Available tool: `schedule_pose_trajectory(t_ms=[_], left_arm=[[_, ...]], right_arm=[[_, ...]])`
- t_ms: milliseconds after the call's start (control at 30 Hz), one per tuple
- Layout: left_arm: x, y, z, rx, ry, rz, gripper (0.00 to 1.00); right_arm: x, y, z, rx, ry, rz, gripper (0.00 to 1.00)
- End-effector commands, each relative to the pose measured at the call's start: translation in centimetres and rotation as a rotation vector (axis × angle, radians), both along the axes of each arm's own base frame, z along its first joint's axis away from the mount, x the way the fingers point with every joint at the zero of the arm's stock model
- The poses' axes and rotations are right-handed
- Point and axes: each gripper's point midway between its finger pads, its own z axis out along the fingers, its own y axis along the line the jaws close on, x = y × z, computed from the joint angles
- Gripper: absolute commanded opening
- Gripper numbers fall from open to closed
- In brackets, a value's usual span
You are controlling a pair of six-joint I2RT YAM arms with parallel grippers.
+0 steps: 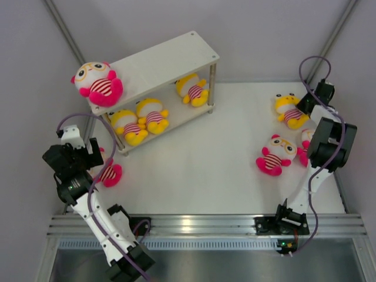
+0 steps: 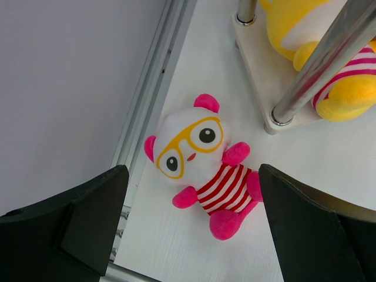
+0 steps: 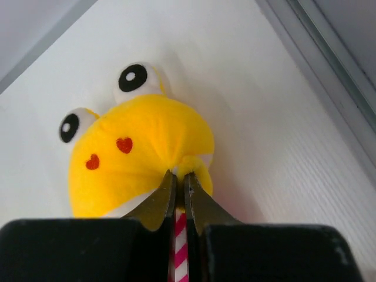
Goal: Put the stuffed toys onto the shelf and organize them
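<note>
From above, our left arm (image 1: 73, 161) hides most of the pink toy (image 1: 110, 175). The left wrist view shows it whole, face up on the tabletop (image 2: 200, 53) beside a shelf (image 2: 254, 70) post, head pointing upper left, under our released left claw (image 2: 191, 176). Far right, our right claw (image 3: 180, 175) is clenched on a yellow toy (image 3: 141, 153).

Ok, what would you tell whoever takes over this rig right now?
Left gripper open, above a pink toy lying face-up on the table beside the shelf.
Right gripper shut on the fourth yellow toy at far right.
Done: one pink on the top board, three yellow on the lower board.
Left: the gripped yellow, the pink under the left gripper, and two more pinks on the table at right.
</note>
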Motion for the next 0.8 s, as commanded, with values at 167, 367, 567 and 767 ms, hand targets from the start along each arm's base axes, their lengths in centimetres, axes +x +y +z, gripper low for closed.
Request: schedule_pose_trajectory(t_ms=[167, 367, 567, 767], left_arm=[[-0.1, -0.3, 0.5, 0.035, -0.002, -0.026, 0.99], [-0.1, -0.5, 0.8, 0.068, 0.005, -0.046, 0.99], [0.1, -0.7, 0.4, 0.056, 0.012, -0.063, 0.99], [0.3, -1.0, 0.1, 0.069, 0.025, -0.086, 0.99]], right_arm=[[-0.9, 6.3, 10.8, -0.053, -0.272, 0.072, 0.00], [-1.8, 7.0, 9.5, -0.036, -0.236, 0.094, 0.00], [-5.9, 12.2, 12.2, 0.007, -0.336, 0.147, 0.00], [-10.4, 21.1, 14.3, 0.035, -0.415, 0.269, 0.00]])
